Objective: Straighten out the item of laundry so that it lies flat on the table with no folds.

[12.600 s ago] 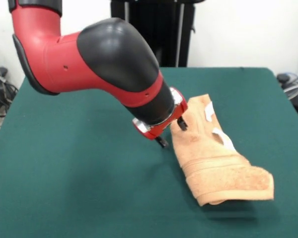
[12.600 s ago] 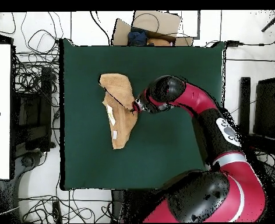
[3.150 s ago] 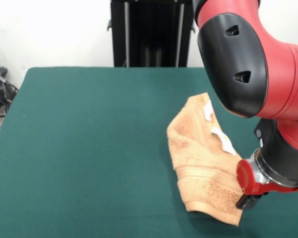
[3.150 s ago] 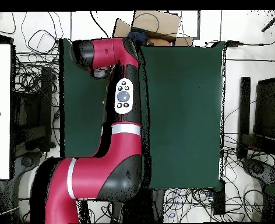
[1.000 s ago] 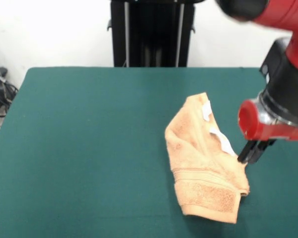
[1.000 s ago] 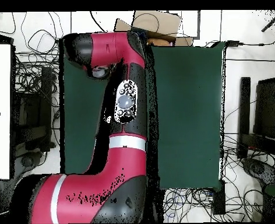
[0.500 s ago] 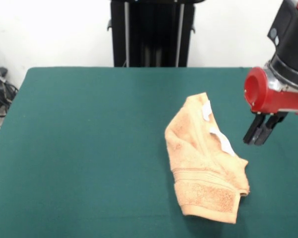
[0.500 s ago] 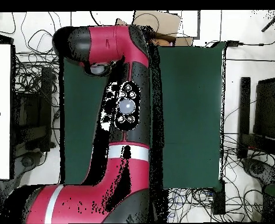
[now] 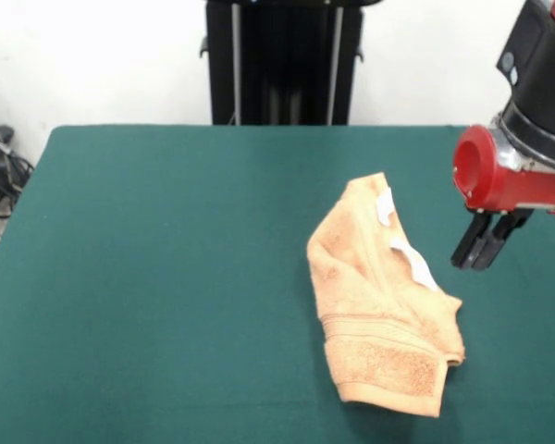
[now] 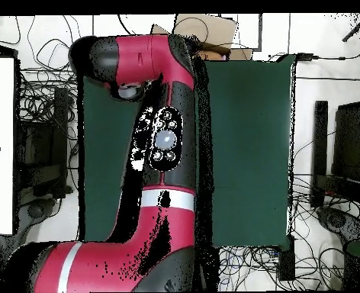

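Towel crumpled on bench, hand clear of it.
I see the peach towel (image 9: 381,301) lying folded w/ white tags (image 9: 402,236) up, lower right of centre on the green bench (image 9: 166,277). Hand (image 9: 479,242) hangs at right of frame, above the bench, near the towel but not touching; fingers clenched together, empty. Overhead: arm (image 10: 156,152) covers the towel.

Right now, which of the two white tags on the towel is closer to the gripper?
The lower tag, the long one lying slanted near the towel's right edge. It sits nearer the gripper than the smaller tag up by the top corner.
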Available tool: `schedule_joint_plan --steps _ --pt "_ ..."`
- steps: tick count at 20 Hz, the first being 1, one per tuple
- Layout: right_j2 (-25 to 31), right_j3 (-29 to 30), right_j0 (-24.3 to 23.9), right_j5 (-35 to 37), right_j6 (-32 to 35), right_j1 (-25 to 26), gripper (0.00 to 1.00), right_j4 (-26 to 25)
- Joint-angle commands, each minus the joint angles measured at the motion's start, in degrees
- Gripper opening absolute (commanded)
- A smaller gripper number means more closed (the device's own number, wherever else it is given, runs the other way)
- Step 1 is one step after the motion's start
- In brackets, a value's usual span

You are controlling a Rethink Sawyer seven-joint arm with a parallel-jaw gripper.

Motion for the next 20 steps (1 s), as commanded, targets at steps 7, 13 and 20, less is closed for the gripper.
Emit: schedule_joint_plan --steps 7,13,20 --pt "0.5 5.1 2.4 -0.7 5.8 6.4 0.0 -4.7" --pt "0.9 6.6 2.5 -3.0 6.0 6.3 0.0 -5.5" --pt "1.6 6.9 2.2 -3.7 5.7 6.1 0.0 -5.7"
